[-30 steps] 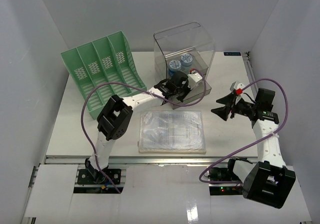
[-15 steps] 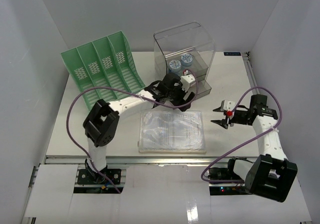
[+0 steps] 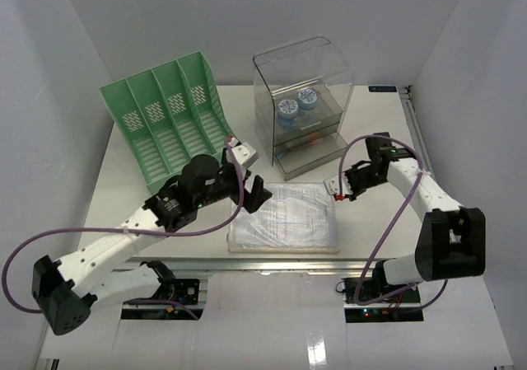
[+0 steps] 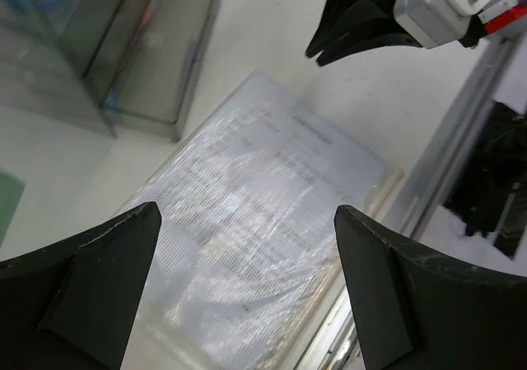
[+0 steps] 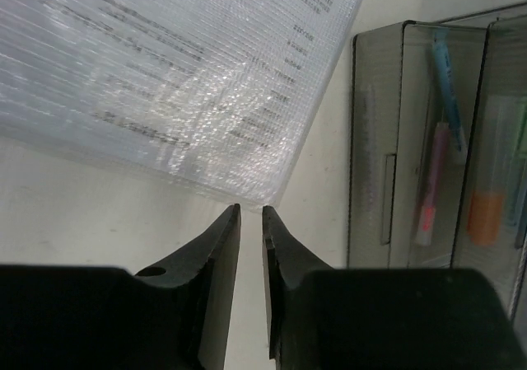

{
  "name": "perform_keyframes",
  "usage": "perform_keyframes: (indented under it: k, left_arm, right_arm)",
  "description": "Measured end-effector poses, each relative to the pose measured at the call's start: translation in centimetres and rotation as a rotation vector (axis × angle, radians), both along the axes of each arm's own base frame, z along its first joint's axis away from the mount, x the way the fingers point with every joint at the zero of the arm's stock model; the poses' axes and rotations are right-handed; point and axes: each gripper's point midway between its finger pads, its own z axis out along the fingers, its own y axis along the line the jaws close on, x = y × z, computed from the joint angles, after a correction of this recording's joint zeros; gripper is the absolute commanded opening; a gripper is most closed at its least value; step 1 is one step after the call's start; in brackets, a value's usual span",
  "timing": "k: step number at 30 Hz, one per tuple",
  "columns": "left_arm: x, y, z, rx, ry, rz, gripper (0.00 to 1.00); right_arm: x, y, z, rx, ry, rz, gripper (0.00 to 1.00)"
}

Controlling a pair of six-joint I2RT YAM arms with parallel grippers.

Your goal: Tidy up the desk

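The white desk [image 3: 115, 197] carries a clear plastic folder of papers [image 3: 284, 217] near its front rail. My left gripper [image 3: 251, 193] hovers over the folder's left side. In the left wrist view its jaws [image 4: 247, 255] stand wide open with nothing between them, and the folder [image 4: 263, 197] lies below. My right gripper [image 3: 338, 191] is low at the folder's far right corner. Its jaws [image 5: 251, 212] are almost closed, with a thin empty gap. The folder's corner [image 5: 276, 190] lies just ahead of the tips, apart from them.
A green slotted file rack [image 3: 169, 123] stands at the back left. A clear drawer box [image 3: 305, 90] holds two blue-lidded jars, and its lower drawer [image 3: 311, 152] sticks out, with pens inside [image 5: 440, 164]. The metal rail [image 3: 280, 261] runs along the front edge.
My left gripper has pulled back from the drawer box to above the folder's left side and opened wide. My right gripper has moved left to the folder's corner, and its jaws have narrowed.
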Motion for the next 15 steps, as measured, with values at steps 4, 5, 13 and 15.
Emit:
perform_keyframes:
  k: [4,5,13,15]
  left_arm:
    - [-0.9,5.2,-1.9,0.054,-0.017,0.150,0.98]
    - [-1.0,6.3,-2.0,0.057,-0.028,0.182,0.98]
    - [-2.2,11.2,-1.8,0.005,-0.106,0.334,0.98]
    - [-2.1,11.6,-1.2,-0.011,-0.123,0.357,0.98]
  right_arm:
    - [2.5,2.2,-2.7,-0.112,-0.073,0.074,0.13]
    - [3.1,2.6,-3.5,-0.135,-0.071,0.077,0.13]
    - [11.5,4.5,-6.5,-0.237,-0.123,-0.078,0.20]
    - [12.8,4.6,-6.6,-0.243,-0.133,-0.133,0.23]
